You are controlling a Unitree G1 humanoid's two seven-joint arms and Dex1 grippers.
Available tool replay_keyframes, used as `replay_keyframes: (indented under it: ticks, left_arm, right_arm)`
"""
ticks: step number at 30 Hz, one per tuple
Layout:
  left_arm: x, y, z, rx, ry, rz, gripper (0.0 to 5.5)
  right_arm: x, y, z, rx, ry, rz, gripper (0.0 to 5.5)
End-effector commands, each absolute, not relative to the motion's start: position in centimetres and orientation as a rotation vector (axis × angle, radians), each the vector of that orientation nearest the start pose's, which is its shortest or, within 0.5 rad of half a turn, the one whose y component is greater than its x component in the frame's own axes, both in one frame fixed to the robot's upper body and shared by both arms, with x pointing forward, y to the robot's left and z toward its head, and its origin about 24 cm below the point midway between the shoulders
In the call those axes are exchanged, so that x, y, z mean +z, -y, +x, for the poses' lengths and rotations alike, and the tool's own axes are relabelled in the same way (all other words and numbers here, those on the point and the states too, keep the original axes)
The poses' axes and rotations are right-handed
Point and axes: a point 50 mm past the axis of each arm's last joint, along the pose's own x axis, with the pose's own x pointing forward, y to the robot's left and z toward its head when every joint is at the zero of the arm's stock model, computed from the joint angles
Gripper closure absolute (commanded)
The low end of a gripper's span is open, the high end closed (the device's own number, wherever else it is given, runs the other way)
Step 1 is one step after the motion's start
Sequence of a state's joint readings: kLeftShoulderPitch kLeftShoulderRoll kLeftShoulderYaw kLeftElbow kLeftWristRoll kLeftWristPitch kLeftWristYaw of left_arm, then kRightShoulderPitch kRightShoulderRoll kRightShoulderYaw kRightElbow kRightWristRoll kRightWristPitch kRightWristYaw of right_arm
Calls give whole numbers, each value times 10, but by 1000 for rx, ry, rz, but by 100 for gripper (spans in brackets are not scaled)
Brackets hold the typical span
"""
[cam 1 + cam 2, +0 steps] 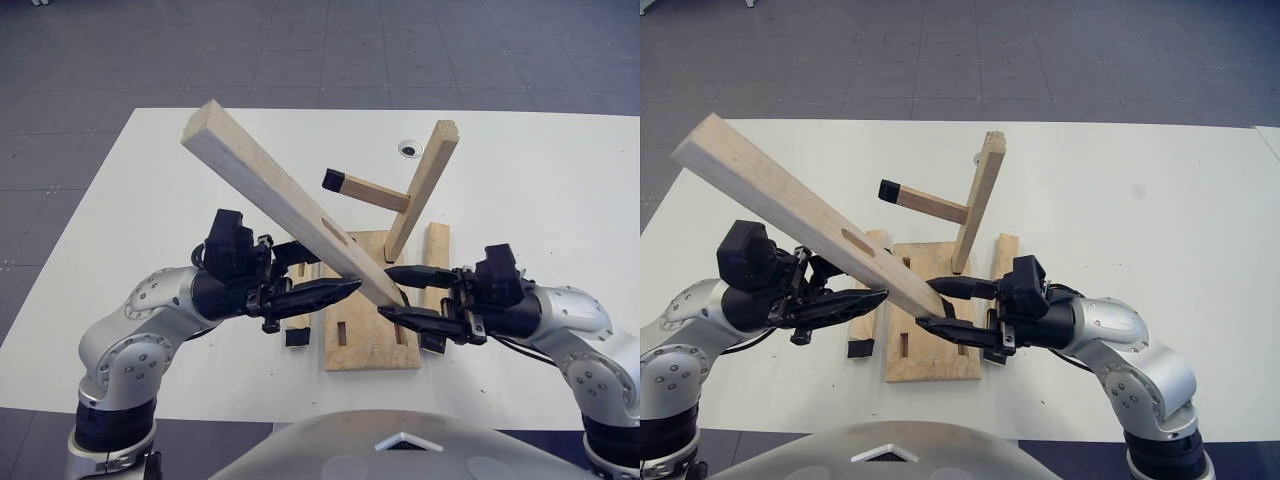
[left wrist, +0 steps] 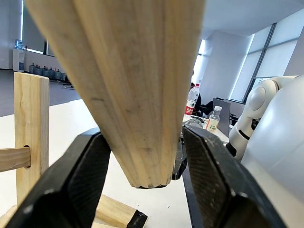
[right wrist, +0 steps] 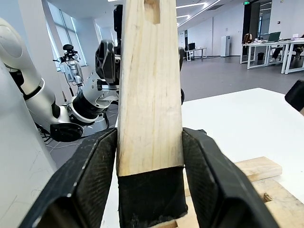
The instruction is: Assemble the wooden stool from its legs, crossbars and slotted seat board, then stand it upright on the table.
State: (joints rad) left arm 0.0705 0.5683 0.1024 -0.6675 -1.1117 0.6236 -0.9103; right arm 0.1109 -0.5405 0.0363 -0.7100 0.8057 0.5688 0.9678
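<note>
A long wooden leg (image 1: 270, 195) slants up to the far left over the slotted seat board (image 1: 365, 345), which lies flat on the table. My left gripper (image 1: 345, 288) is part open around the leg near its lower part; the left wrist view has the wood between both fingers (image 2: 83, 180). My right gripper (image 1: 400, 295) is shut on the leg's black-capped lower end (image 3: 149, 190), well above the board. Another leg (image 1: 425, 185) stands tilted at the board's far edge, with a crossbar (image 1: 375, 193) sticking out to the left.
One spare leg (image 1: 436, 250) lies along the board's right side. A second one (image 1: 868, 262) lies along its left side, black cap (image 1: 297, 337) toward me, partly hidden by my left gripper. A round hole (image 1: 410, 148) marks the white table (image 1: 530, 190) farther back.
</note>
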Motion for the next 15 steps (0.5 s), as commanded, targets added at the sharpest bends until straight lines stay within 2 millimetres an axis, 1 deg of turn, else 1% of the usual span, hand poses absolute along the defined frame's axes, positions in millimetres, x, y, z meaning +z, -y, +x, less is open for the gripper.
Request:
replay_keyframes:
  ticks: [1, 7, 12, 14, 15]
  left_arm:
    - [166, -143, 171, -1446, 46, -382, 290]
    - [170, -141, 173, -1415, 83, -393, 290]
    - [171, -138, 171, -1424, 94, -416, 290]
    - [172, -139, 170, -1433, 99, -446, 323]
    - [172, -139, 171, -1427, 91, -450, 331]
  right_arm:
    - [134, 127, 166, 1439, -60, 180, 337]
    - [131, 124, 165, 1439, -65, 185, 337]
    - [130, 123, 165, 1435, -65, 185, 337]
    - [131, 123, 165, 1435, -63, 183, 337]
    - [131, 123, 165, 1433, -61, 182, 337]
